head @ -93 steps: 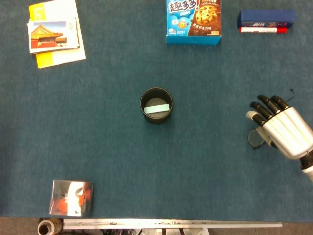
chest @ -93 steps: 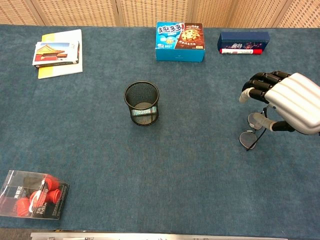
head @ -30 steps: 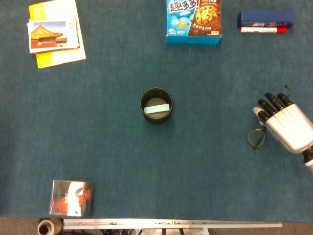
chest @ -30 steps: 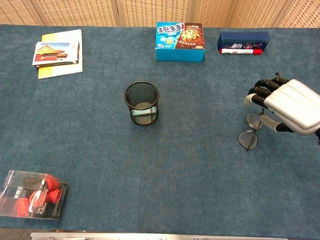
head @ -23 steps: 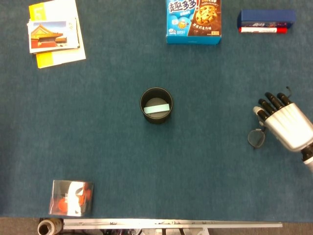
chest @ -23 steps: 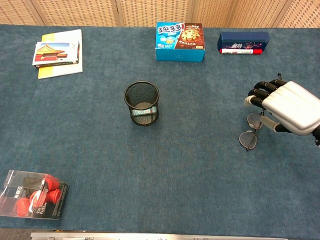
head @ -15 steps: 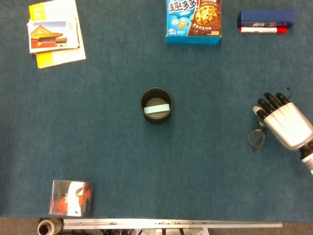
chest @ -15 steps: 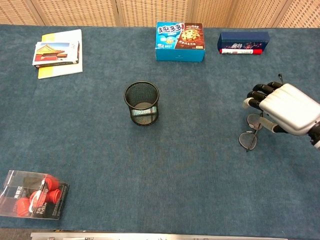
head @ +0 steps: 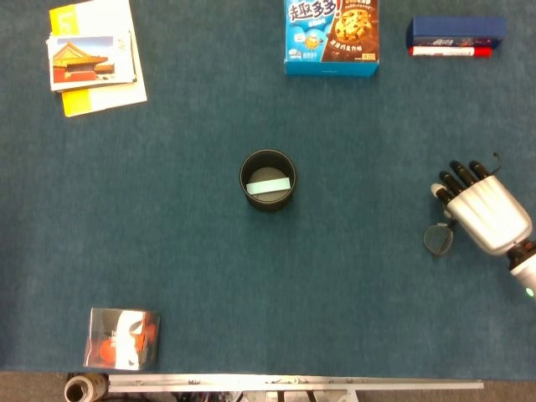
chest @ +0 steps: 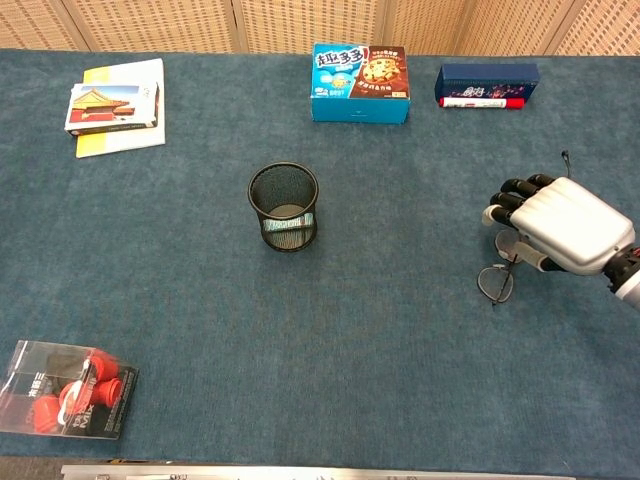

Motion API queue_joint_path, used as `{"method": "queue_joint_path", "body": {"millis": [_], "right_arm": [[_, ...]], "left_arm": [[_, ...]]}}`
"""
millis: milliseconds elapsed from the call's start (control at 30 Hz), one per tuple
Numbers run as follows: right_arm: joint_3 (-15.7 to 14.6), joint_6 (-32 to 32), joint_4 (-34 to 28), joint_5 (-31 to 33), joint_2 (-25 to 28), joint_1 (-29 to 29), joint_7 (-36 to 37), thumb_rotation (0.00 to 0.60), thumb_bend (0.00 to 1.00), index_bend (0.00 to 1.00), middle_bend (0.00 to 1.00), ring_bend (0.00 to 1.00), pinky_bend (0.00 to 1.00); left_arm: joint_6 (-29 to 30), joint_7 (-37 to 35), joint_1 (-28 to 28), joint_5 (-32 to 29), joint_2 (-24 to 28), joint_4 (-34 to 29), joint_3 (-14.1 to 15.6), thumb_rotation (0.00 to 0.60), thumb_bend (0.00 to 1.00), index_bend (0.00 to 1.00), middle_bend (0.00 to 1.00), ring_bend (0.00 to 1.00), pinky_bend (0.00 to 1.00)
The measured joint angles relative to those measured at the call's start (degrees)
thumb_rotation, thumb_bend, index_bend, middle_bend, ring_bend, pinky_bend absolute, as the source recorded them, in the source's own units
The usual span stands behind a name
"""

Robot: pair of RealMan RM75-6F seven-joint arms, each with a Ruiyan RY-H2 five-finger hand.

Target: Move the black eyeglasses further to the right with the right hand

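Note:
The black eyeglasses [head: 438, 239] lie on the blue cloth at the right side, one round lens [chest: 495, 283] showing clear of my hand. My right hand [head: 483, 209] is low over the rest of the frame, its dark fingers curled downward and pointing to the table's far side. In the chest view the right hand [chest: 560, 225] covers only the edge of the second lens, and its thumb reaches down beside the frame. Whether the fingers grip the glasses is hidden under the palm. My left hand is not in either view.
A black mesh cup [head: 268, 180] stands mid-table. At the far edge are a blue cookie box [head: 332, 38] and a dark blue box with a red marker [head: 455, 38]. Booklets [head: 92, 54] lie far left, and a packet of red items [head: 122, 339] near left.
My right hand has sunk lower over the glasses and shifted slightly right and nearer. The lens clear of my hand stays in the same spot.

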Motion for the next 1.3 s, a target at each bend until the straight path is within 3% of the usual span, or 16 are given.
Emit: {"method": "queue_joint_path", "body": {"millis": [367,767,1000,1200,1300], "right_arm": [[-0.79,2.12,-1.24,-0.79,0.69,-0.23,1.32,0.600,0.34,0.35,0.34,0.21,0.31],[-0.80,13.95,-16.76,-7.64,9.10,-1.17,2.51,0.600,0.34,0.35,0.34,0.21,0.31],[3.21,19.29,-23.40,-7.80,14.90,-1.81,3.81,0.600,0.34,0.35,0.34,0.21,0.31],[6.60,19.08,-23.44,-2.80,16.83,-1.78,6.34,0.600,0.33,0.35,0.34,0.20,0.31],[7.92,18.65,-21.97,-0.57,17.21,-1.64,7.89,0.600,0.27,0.33,0.33,0.20,0.31]], "left_arm": [[-0.11,0.15,-0.03,-0.14,0.00,-0.03,-0.05,0.600,0.48,0.53,0.37,0.41,0.51],[-0.13,0.51,-0.06,-0.19,-0.12,-0.05,-0.06,0.600,0.48,0.53,0.37,0.41,0.51],[-0.16,0.40,-0.06,-0.14,-0.08,-0.05,-0.03,0.600,0.48,0.53,0.37,0.41,0.51],[-0.32,0.56,-0.14,-0.32,-0.10,-0.09,-0.10,0.600,0.48,0.53,0.37,0.41,0.51],[-0.36,0.55,-0.16,-0.42,-0.09,-0.11,-0.14,0.600,0.48,0.53,0.37,0.41,0.51]]}}
